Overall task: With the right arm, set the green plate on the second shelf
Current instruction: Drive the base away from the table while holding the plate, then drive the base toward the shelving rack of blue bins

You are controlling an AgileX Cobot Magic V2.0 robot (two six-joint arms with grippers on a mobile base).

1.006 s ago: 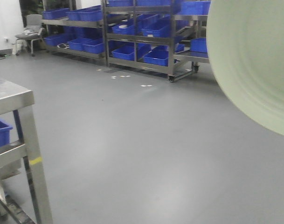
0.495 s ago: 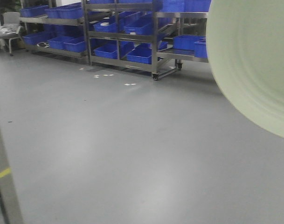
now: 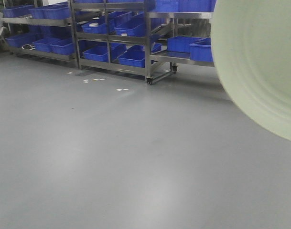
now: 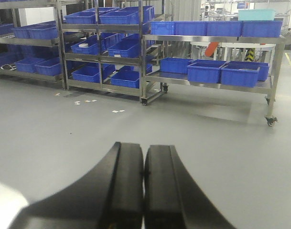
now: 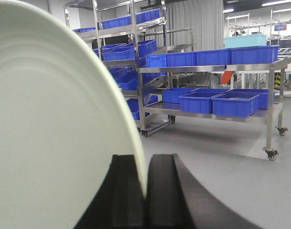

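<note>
1. Right pincer [image 5: 145, 164] is clamped on the rim of the green plate [image 5: 54, 119], which stands on edge in the air, well apart from any shelf.
2. Left pincer [image 4: 144, 150] is pressed together on nothing, over the floor [image 4: 207, 143].
3. Imo this is the carry leg: firm squeeze, steady wrist, since a thin rim pinch could let it swing.
4. The steel racks [image 5: 207, 68] are full of blue bins [image 5: 231, 104], so pick a bare bit of the second level, tip the plate flat, and slide in clear of the posts.
</note>
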